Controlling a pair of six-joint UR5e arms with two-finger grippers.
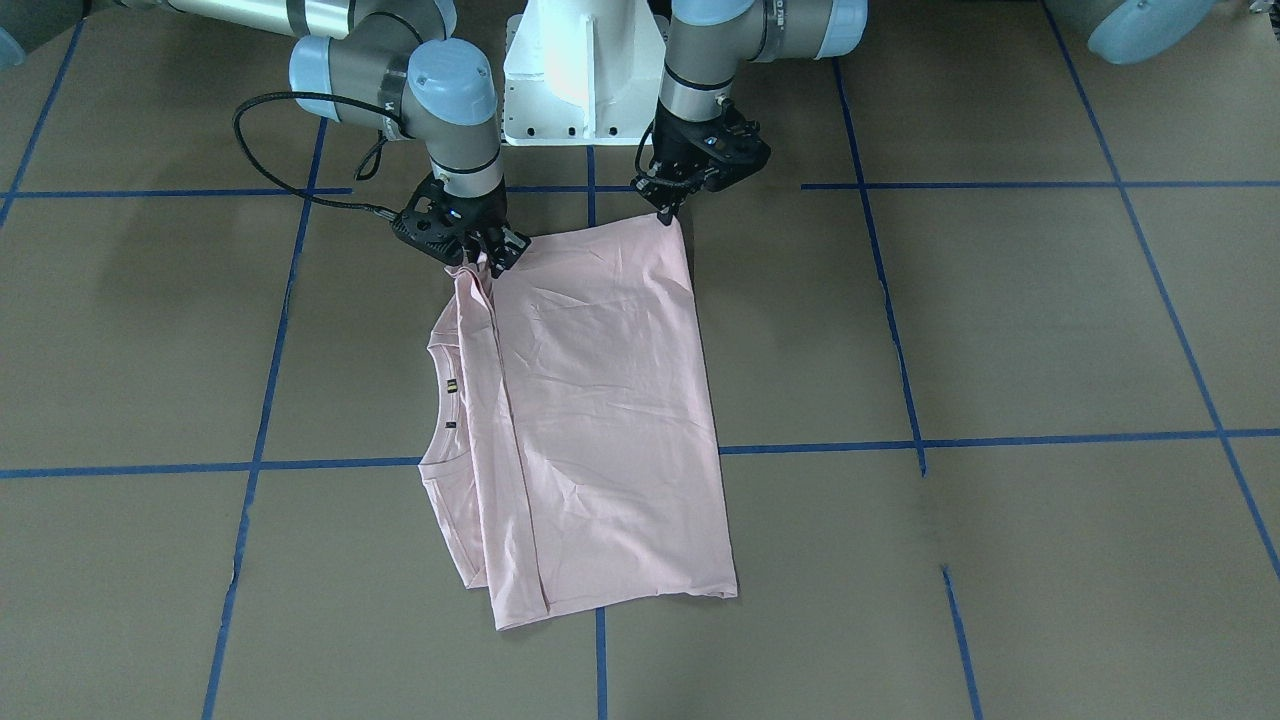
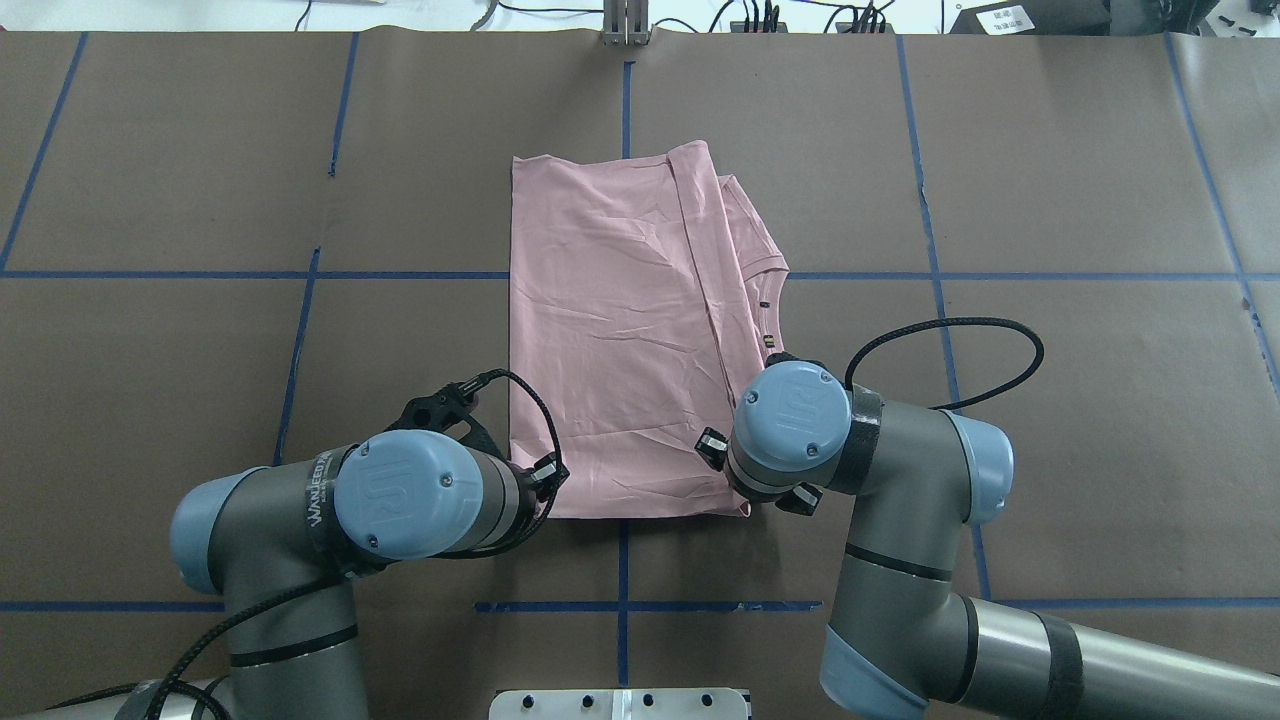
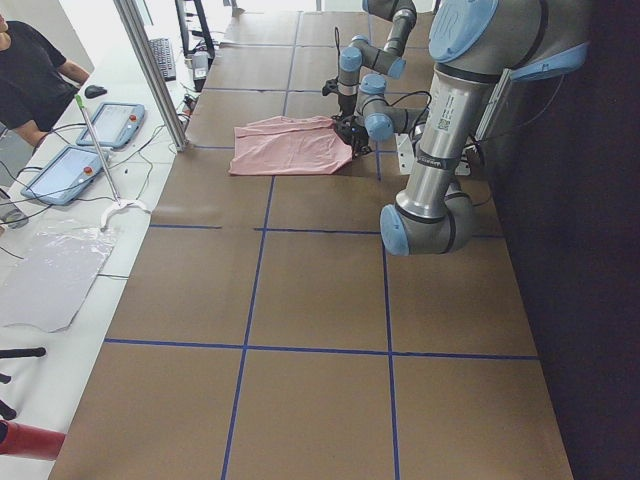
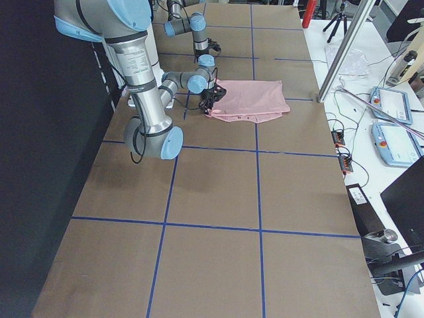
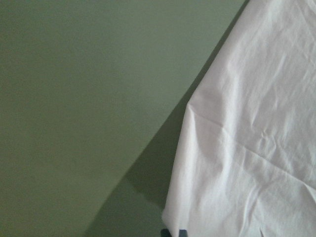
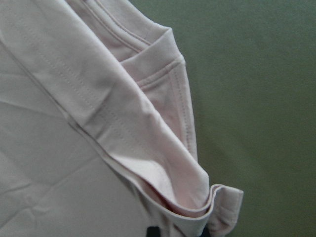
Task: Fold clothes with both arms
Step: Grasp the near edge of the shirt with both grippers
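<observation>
The pale pink T-shirt (image 1: 600,400) lies folded lengthwise on the brown table, plain side up, with its collar (image 1: 445,420) showing along one edge. My left gripper (image 1: 664,213) is shut on the shirt's corner nearest the robot; in the left wrist view that corner (image 5: 247,148) runs down to the fingertips. My right gripper (image 1: 486,262) is closing on the bunched sleeve-side corner, which the right wrist view shows as stacked hems (image 6: 163,163). From overhead the wrists hide both grippers at the shirt's (image 2: 610,330) near edge. No print is visible.
The white pedestal base (image 1: 585,80) stands just behind the grippers. Blue tape lines (image 1: 1000,440) grid the brown table. Beyond the far edge a person (image 3: 30,80) sits by tablets (image 3: 65,172), a metal post (image 3: 150,70) and a plastic sheet (image 3: 50,275).
</observation>
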